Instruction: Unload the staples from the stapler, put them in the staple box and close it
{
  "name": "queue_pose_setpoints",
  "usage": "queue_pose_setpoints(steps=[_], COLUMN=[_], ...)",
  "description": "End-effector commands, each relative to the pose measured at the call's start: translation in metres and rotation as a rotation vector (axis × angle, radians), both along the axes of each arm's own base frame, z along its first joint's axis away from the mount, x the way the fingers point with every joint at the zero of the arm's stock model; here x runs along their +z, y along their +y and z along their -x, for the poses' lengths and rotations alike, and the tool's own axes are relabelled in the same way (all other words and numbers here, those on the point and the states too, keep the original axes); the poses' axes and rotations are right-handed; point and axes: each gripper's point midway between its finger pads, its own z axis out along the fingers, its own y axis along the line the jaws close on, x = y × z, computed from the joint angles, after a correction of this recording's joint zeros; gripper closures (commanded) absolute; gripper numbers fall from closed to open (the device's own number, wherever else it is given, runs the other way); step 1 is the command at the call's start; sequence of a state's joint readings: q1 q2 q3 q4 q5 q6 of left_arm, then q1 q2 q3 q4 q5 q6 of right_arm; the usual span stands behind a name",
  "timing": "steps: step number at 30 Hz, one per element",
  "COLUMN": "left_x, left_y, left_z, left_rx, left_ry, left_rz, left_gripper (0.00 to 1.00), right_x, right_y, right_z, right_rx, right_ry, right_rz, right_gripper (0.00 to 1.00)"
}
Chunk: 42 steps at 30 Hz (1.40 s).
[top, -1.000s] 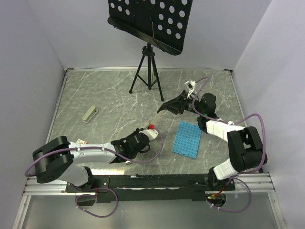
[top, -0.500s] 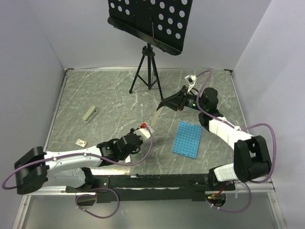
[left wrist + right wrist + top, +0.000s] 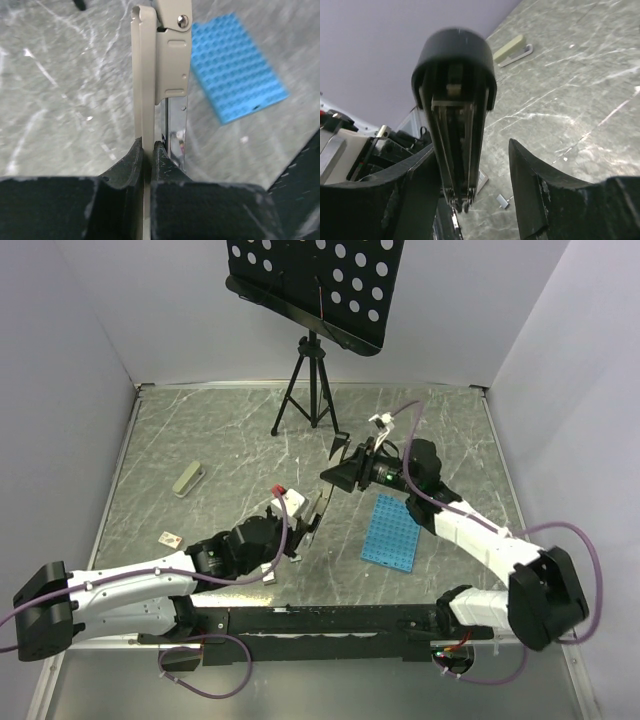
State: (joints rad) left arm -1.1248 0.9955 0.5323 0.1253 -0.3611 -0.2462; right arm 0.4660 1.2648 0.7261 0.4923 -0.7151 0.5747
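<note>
**Overhead view, left to right.** A cream oblong item (image 3: 188,478) with a silvery underside lies flat at 9 o'clock on the table (image 3: 230,430). A small white card (image 3: 170,538) lies at 8 o'clock, well apart from it.

The left gripper (image 3: 302,522) reaches in from 7 o'clock and sits just short of the table's centre, clenched on the stapler (image 3: 318,504). In the left wrist view its fingers (image 3: 131,162) pinch the cream arm edge-on. That arm runs straight out to the hinge, and the silvery arm (image 3: 176,131) runs back beside it, just outside the right-hand pad. The stapler is held clear of the surface near centre, pointing toward 1 o'clock.

A black tripod (image 3: 305,400) carrying a perforated black board (image 3: 320,280) stands at 12 o'clock.

The right gripper (image 3: 334,466) comes in from 3 o'clock to the stapler's far end, its jaws parted. In the right wrist view that end shows dark and end-on between its fingers (image 3: 535,195). A clear gap shows on the right-hand side; contact on the other side cannot be told. A small silvery scrap (image 3: 502,201) lies on the table below, and whether it is a staple strip cannot be told.

The blue tray (image 3: 392,532) lies flat at 4 o'clock.
</note>
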Motion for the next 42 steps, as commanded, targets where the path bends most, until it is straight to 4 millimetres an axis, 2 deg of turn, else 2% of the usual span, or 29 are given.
queue_pose_setpoints(steps=[1, 5, 6, 7, 10, 11, 13, 14, 15, 16, 17, 18, 21, 26, 34, 42], left_x=[0.083, 0.093, 0.096, 0.099, 0.106, 0.105, 0.100, 0.099, 0.098, 0.091, 0.090, 0.091, 0.089, 0.087, 0.093, 0.102], left_y=[-0.025, -0.034, -0.036, -0.038, -0.042, -0.044, -0.046, -0.048, -0.050, -0.050, -0.051, -0.052, -0.052, -0.053, -0.049, -0.058], left_z=[-0.004, 0.002, 0.003, 0.005, 0.009, 0.012, 0.014, 0.018, 0.019, 0.020, 0.022, 0.024, 0.027, 0.031, 0.023, 0.022], left_rx=[-0.011, -0.025, -0.035, -0.043, -0.083, -0.106, -0.135, -0.161, -0.177, -0.186, -0.196, -0.214, -0.231, -0.260, -0.208, -0.208], left_ry=[0.015, 0.110, 0.119, 0.136, 0.118, 0.114, 0.098, 0.094, 0.089, 0.087, 0.084, 0.081, 0.077, 0.066, 0.084, 0.159], left_rz=[0.407, 0.499, 0.514, 0.544, 0.564, 0.560, 0.536, 0.530, 0.524, 0.505, 0.503, 0.508, 0.509, 0.491, 0.551, 0.589], left_gripper=[0.99, 0.99, 0.99, 0.99, 0.99, 0.99, 0.99, 0.99, 0.99, 0.99, 0.99, 0.99, 0.99, 0.99, 0.99, 0.99], right_x=[0.007, 0.004, -0.006, -0.004, -0.005, -0.003, 0.009, 0.008, 0.026, 0.032, 0.026, 0.045, 0.047, 0.022, 0.012, 0.023], right_y=[-0.012, -0.016, -0.018, -0.019, -0.023, -0.025, -0.026, -0.026, -0.025, -0.026, -0.026, -0.024, -0.020, -0.009, -0.009, -0.019], right_z=[0.005, 0.024, 0.029, 0.031, 0.036, 0.036, 0.033, 0.033, 0.029, 0.025, 0.022, 0.017, 0.004, -0.008, 0.004, 0.018], right_rx=[-0.106, -0.122, -0.127, -0.130, -0.145, -0.151, -0.161, -0.165, -0.165, -0.178, -0.182, -0.183, -0.186, -0.147, -0.117, -0.137], right_ry=[0.027, 0.038, 0.060, 0.049, 0.041, 0.037, 0.006, 0.014, -0.028, -0.038, -0.007, -0.051, -0.036, 0.058, 0.101, 0.094], right_rz=[0.010, -0.006, -0.003, -0.017, -0.021, -0.019, -0.013, 0.003, 0.001, 0.015, 0.056, 0.057, 0.117, 0.208, 0.196, 0.177], right_gripper=[0.44, 0.50, 0.50, 0.51, 0.61, 0.64, 0.65, 0.65, 0.65, 0.64, 0.62, 0.62, 0.61, 0.54, 0.52, 0.31])
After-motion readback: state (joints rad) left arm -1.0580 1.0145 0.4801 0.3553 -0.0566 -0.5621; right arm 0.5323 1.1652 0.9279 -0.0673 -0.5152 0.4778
